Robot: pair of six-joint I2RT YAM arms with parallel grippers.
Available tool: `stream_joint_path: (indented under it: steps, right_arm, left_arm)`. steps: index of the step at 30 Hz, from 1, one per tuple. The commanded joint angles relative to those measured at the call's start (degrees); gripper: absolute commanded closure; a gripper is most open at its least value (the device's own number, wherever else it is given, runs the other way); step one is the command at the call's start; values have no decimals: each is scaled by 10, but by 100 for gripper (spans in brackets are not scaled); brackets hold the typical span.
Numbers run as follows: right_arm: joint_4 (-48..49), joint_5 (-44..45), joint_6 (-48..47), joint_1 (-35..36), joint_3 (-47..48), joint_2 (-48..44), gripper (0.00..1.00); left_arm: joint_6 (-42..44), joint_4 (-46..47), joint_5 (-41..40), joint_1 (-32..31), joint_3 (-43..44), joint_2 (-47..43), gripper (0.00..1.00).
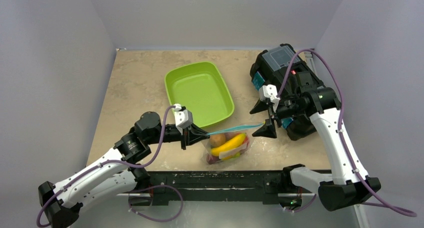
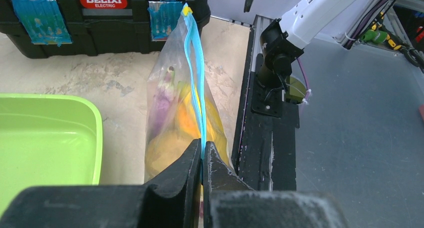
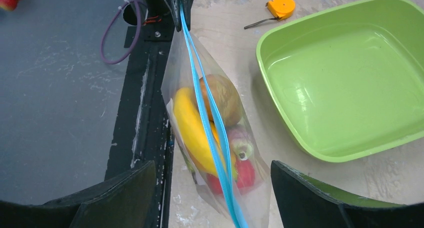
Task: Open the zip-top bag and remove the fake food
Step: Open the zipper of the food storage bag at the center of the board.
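The zip-top bag is a clear bag with a light blue zip strip stretched along its top, near the table's front edge. The fake food inside shows a yellow banana, a brown piece and a red piece. My left gripper is shut on the strip's left end; in the left wrist view the strip runs away from the closed jaws. My right gripper is open at the strip's right end. In the right wrist view the bag hangs between its spread fingers, touching neither.
A green tray sits just behind the bag. A black toolbox stands at the back right, behind my right arm. A small orange tape measure lies on the table near the tray. The black mounting rail runs along the front edge.
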Motion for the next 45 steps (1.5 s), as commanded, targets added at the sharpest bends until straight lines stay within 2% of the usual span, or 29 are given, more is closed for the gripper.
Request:
stream_joint_path:
  steps: [1, 11, 17, 22, 26, 34, 45]
  right_arm:
    - [20, 5, 25, 9, 22, 2, 17]
    - [53, 0, 76, 11, 46, 7, 22]
    - [73, 2, 81, 34, 13, 9, 31]
    - [94, 25, 89, 58, -9, 9, 43]
    - [105, 31, 90, 78, -32, 9, 49]
    - [140, 44, 116, 124, -46, 25, 54]
    - [194, 103, 152, 167, -66, 34, 66]
  left_arm:
    - [-7, 17, -15, -8, 2, -7, 100]
    - [-5, 16, -30, -21, 13, 5, 100]
    - [-4, 17, -33, -29, 21, 18, 100]
    - [-4, 20, -39, -35, 28, 31, 100]
    - [-5, 25, -47, -41, 30, 39, 100]
    - [-10, 27, -62, -47, 33, 36, 100]
    - [-15, 26, -79, -55, 32, 35, 100]
